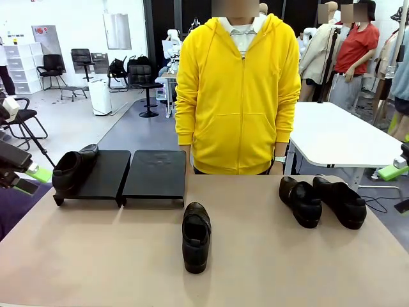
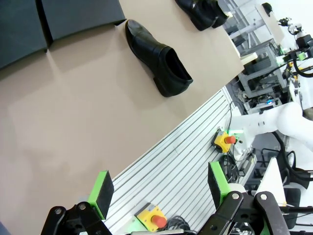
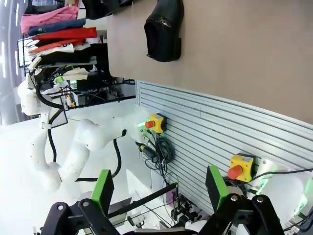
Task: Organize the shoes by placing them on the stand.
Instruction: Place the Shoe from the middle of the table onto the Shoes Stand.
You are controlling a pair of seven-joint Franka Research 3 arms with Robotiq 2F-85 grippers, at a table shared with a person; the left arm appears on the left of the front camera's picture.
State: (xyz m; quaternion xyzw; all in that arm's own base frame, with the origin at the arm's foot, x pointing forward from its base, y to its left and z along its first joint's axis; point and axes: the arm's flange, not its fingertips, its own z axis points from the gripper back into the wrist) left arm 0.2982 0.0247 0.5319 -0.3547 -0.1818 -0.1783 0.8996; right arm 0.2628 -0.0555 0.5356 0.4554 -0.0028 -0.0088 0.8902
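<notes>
Both grippers are held wide apart and empty; the left gripper [image 1: 30, 180] is placed at the left edge of the tabletop [image 1: 96, 262], just beside the left end of the stand [image 1: 153, 176]; the right gripper [image 1: 397, 187] is placed at the right edge. Four shoes are counted: one racked shoe [image 1: 71, 171] on the left of the stand's two panels; a lone shoe [image 1: 196, 236] mid-tabletop, just before the right panel; a pair [image 1: 300, 202] near the far right corner. The lone shoe's long axis runs from near edge to far edge, heel nearest the robot; it lies between the arms, while the pair is judged nearer the right gripper.
</notes>
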